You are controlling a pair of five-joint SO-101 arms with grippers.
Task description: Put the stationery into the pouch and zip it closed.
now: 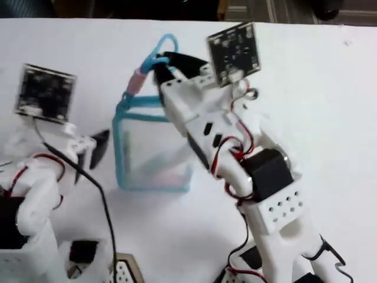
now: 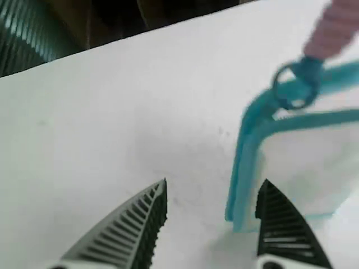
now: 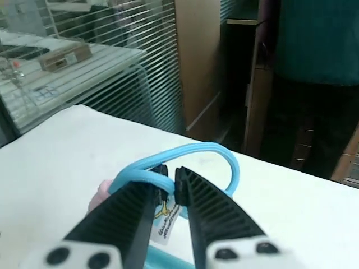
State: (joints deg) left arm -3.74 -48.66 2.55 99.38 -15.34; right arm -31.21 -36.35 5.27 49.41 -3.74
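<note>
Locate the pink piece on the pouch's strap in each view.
High view: pink piece between the pouch's corner and the blue loop.
Left wrist view: joined to the blue ring at the pouch's corner.
Right wrist view: beside the right gripper, shut on the loop.
Shared landmark: the blue strap it sits on.

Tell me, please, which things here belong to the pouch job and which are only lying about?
Belong to the job:
- pouch
- its blue loop
- pink tag by the zip
- right gripper, shut on the loop
- left gripper, open by the pouch's edge

Not part of it:
- table
- window blinds and wooden cabinet in the room behind
</note>
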